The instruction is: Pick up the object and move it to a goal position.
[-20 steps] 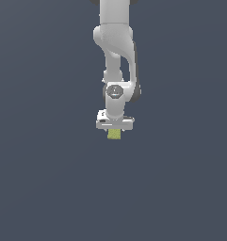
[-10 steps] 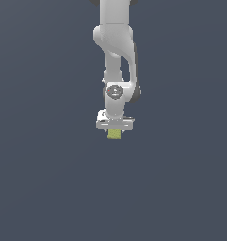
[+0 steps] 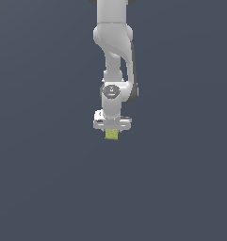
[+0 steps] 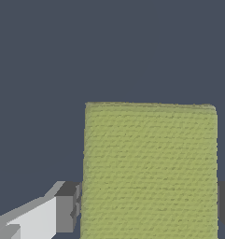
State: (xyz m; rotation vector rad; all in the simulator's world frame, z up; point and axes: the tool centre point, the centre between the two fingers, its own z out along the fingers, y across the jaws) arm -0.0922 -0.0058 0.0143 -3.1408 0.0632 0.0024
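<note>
Wrist view: the object (image 4: 150, 170), a yellow-green block, fills the gap, w/ dark finger pads (image 4: 67, 207) tight against both its flanks. So the claw (image 3: 112, 130) is closed onto it, wide gap, nothing else held. Exterior view: block pokes out just below the white claw under the vertical arm (image 3: 113, 56), over a plain dark grey surface (image 3: 39, 179); can't tell if it's lifted clear or touching. No goal marker visible. Advice: keep squeeze firm, wrist vertical, move smoothly, no jerks, so block doesn't slip.
</note>
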